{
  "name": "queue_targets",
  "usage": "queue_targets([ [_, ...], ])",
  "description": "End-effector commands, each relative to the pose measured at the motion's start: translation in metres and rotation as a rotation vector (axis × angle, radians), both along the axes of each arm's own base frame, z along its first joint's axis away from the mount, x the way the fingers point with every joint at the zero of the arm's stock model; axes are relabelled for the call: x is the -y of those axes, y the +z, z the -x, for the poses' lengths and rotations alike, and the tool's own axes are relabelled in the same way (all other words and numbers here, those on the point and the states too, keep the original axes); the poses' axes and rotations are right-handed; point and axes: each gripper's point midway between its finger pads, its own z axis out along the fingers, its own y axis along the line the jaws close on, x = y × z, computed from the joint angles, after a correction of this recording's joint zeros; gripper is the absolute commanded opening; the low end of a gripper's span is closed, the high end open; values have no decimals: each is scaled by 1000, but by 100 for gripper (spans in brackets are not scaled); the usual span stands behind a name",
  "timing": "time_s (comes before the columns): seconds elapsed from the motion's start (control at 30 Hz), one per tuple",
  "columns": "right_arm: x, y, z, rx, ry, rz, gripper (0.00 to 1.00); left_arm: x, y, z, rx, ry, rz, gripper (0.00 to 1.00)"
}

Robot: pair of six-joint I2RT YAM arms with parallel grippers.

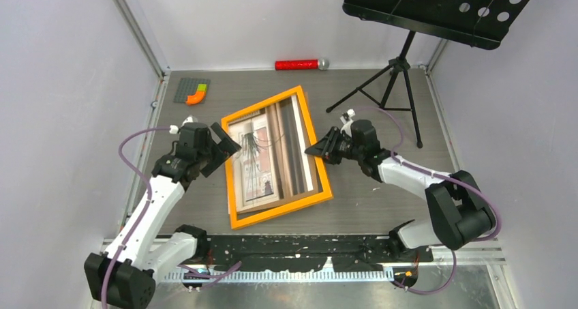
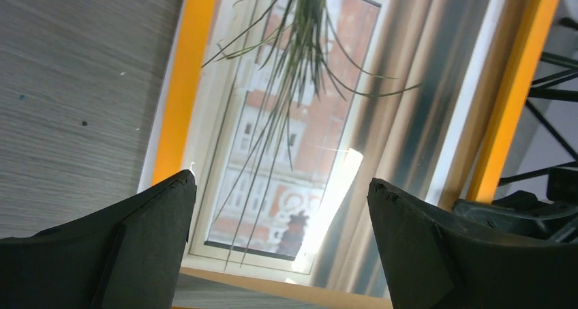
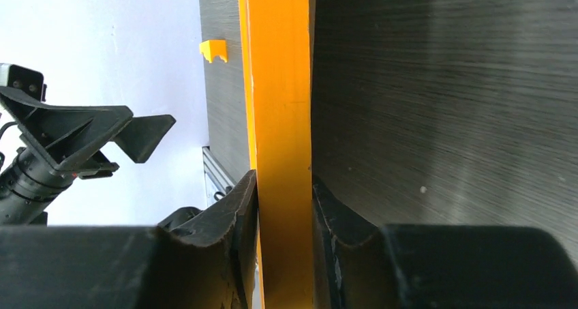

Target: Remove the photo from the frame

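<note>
R gripper [image 3: 283, 207] clamped on frame [image 3: 276, 84] edge; L gripper [image 2: 279, 207] wide apart over photo [image 2: 286, 118]. Risk: narrow grip slips, frame drops on counter [image 1: 382, 186] w/ photo inside.

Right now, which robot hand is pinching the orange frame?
The right gripper, shut on the frame; the left gripper is open, holding nothing.

Grey table [image 1: 382, 200]: frame [image 1: 283, 211], stand [image 1: 399, 77], tube [image 1: 297, 65]

Within the black right gripper [image 3: 283, 186], the frame [image 3: 283, 104] is bright orange. Ahead of the black left gripper [image 2: 281, 181], the photo [image 2: 293, 111] shows green spiky leaves, red-brick walls and brown curtains.
</note>
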Motion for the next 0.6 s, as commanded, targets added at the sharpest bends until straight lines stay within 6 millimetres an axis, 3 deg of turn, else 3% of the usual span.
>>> queue_targets([
  [0.0, 6, -1, -15, 98, -74, -67, 5, 1, -24, 1, -69, -54, -31, 94],
  [0.1, 6, -22, -15, 123, -46, -42, 6, 1, -37, 1, -107, -67, -53, 95],
  [0.23, 9, -63, -8, 66, 5, -14, 18, -2, -58, 4, -173, -72, -78, 96],
  [0.37, 16, -80, -1, 51, 64, -18, 31, -2, -68, 4, -203, -84, -95, 97],
  [0.5, 25, -86, -3, 67, 48, 37, 50, -2, -71, 2, -211, -100, -108, 98],
  [0.57, 36, -89, -6, 82, 16, 118, 67, -3, -72, 3, -214, -105, -112, 99],
])
